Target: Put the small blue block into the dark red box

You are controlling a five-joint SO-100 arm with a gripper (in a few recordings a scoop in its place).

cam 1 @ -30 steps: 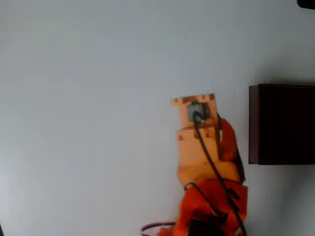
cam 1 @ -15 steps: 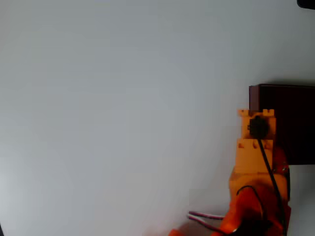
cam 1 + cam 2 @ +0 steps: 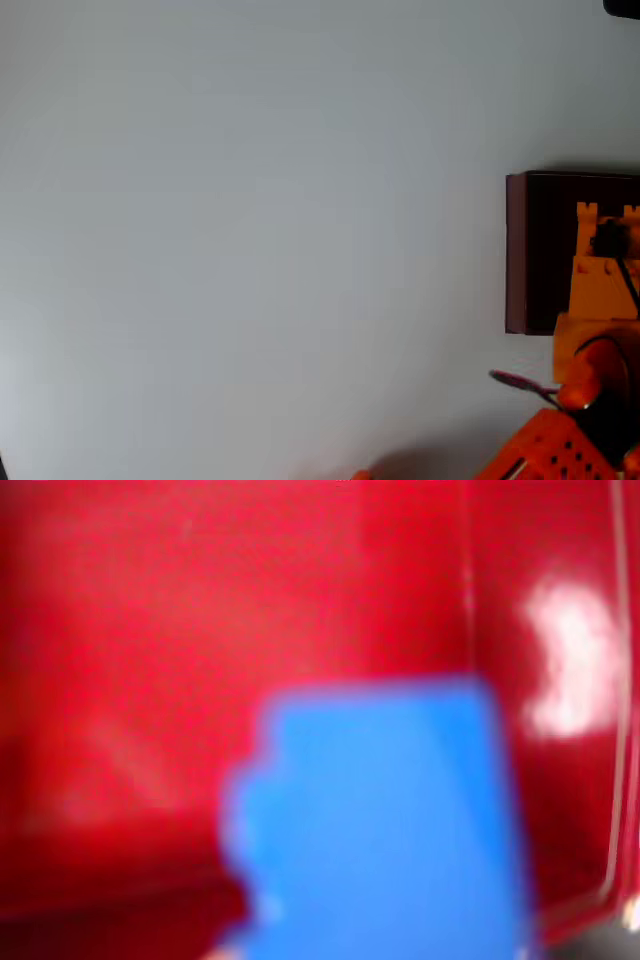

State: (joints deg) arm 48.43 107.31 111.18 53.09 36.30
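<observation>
The dark red box (image 3: 517,250) stands at the right edge of the overhead view. My orange gripper (image 3: 606,232) hangs over its dark inside, with the wrist covering the fingers from above. In the wrist view the small blue block (image 3: 380,825) looms large and blurred right in front of the camera, with the box's red floor and walls (image 3: 150,630) behind it. The block sits so close to the lens that it looks held in my shut gripper above the box floor. The fingers themselves are not distinct.
A pale, plain table (image 3: 250,250) spreads over the left and middle of the overhead view. My orange arm (image 3: 585,400) comes in from the bottom right, trailing a thin cable (image 3: 515,380) beside it.
My arm has swung to the right across the table, from left of the box to over the box's inside.
</observation>
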